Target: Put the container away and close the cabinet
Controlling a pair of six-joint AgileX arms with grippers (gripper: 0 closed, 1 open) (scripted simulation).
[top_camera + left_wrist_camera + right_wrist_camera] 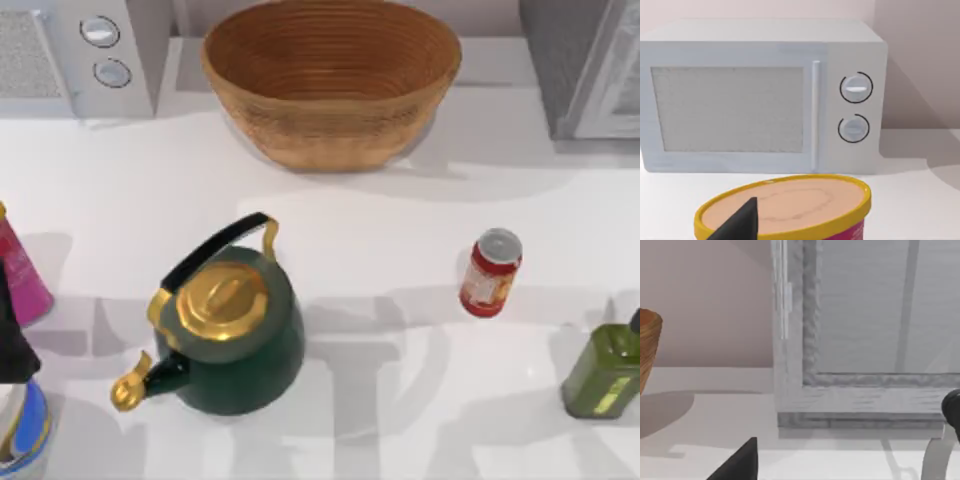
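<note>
Can (490, 272) stands upright on the desk (400, 210), right of the kettle (225, 335) and left of the green bottle (603, 370). I cannot tell either claw's state. The right claw, nearer, should straddle its sides squarely before carrying it to the cabinet (585, 65).
</note>
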